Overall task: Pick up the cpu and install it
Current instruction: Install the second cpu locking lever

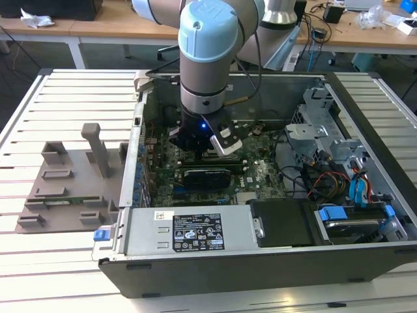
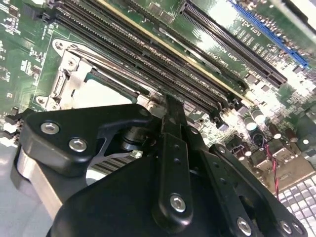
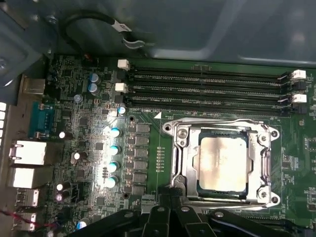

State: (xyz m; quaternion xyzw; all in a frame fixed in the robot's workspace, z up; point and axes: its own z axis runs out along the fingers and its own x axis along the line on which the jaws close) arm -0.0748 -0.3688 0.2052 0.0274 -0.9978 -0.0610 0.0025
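Cpu [image 3: 223,164] sits in its socket [image 3: 180,163]; hand [image 3: 170,195] hovers just beside, shut and empty. Install looks nearly done.

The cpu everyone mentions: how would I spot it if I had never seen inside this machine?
Look into the open computer case at the green motherboard. Below the long black memory slots sits a silver metal socket frame. The cpu is the flat, pale silver square inside that frame, the only plain shiny plate there.
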